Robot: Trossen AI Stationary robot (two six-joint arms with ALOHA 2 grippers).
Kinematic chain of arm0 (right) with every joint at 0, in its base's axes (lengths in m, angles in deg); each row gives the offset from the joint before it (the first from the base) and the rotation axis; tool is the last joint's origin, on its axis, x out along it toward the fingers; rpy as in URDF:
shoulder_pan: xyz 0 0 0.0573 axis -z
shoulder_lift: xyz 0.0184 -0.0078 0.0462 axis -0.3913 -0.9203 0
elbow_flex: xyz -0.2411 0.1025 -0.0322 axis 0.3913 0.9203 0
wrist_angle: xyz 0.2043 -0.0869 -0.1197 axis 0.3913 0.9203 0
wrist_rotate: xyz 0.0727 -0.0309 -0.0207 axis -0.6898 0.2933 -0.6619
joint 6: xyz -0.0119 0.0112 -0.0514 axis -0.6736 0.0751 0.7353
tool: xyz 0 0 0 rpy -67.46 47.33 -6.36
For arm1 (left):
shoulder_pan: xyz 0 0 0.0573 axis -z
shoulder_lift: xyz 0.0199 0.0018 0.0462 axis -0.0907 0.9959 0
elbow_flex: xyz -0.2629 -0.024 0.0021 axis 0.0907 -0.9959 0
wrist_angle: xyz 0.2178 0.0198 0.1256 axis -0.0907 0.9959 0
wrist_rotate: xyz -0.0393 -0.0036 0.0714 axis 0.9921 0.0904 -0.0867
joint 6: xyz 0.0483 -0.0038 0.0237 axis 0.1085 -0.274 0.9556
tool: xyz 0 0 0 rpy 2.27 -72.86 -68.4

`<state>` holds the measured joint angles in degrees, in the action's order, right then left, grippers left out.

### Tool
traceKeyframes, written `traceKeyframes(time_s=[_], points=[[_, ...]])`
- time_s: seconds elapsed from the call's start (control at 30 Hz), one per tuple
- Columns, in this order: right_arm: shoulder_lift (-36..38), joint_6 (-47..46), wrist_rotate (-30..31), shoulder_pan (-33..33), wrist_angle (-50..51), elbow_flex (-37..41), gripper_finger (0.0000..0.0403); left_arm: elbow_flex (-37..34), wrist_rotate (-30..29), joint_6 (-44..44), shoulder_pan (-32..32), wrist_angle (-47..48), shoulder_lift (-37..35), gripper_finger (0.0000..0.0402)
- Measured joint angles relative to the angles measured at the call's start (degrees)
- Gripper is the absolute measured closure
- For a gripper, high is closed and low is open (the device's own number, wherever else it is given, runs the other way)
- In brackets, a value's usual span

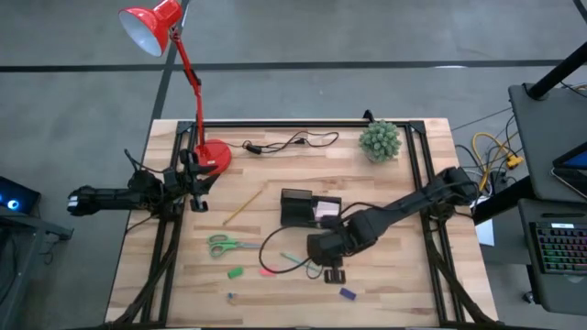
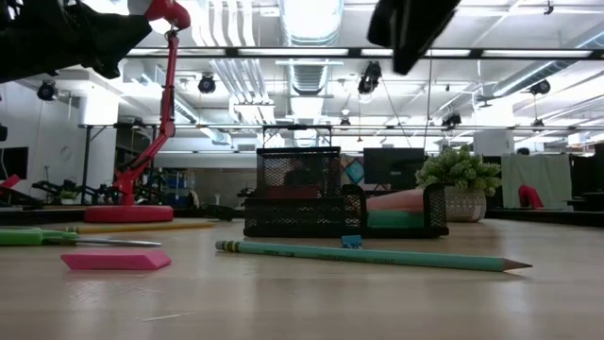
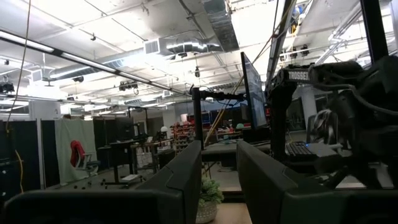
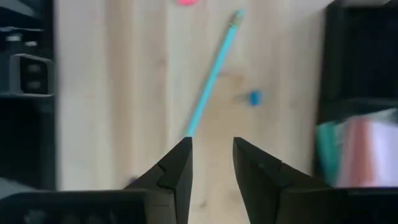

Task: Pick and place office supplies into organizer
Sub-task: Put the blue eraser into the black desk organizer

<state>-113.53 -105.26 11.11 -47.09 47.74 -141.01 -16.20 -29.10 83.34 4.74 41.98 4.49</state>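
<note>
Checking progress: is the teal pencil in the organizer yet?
No. The teal pencil lies flat on the table, outside the organizer.

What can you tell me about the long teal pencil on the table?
The teal pencil is long and thin, with a sharpened wooden tip at one end and a metal band at the other. It lies flat on the bare wooden table, in front of the black mesh organizer and not touching it. A tiny blue piece sits close beside it, and a pink eraser lies farther off. The right end effector moves well above the table, fingers apart, holding nothing.
</note>
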Motion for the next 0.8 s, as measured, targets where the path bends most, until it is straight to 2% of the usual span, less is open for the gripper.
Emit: traceKeyframes(time_s=[0.23, 0.43, 0.67, 0.8], points=[[-0.3, -9.9, -1.9, -6.0, 1.1, 0.2, 0.0292, 0.0, 0.0, 0.0, 0.0, 0.0, 0.0, 0.0313], [-0.3, -18.3, -1.5, -11.8, 0.9, 0.3, 0.0264, 0.0, 0.0, 0.0, 0.0, 0.0, 0.0, 0.0313], [-0.4, -30.5, 7.6, -17.6, -0.3, 1.8, 0.0229, 0.0, 0.0, 0.1, 0.0, 0.0, 0.0, 0.0313], [-0.4, -34.8, 9.0, -19.4, -4.0, 4.2, 0.0225, 0.0, 0.0, 0.1, 0.0, 0.0, 0.0, 0.0313]])
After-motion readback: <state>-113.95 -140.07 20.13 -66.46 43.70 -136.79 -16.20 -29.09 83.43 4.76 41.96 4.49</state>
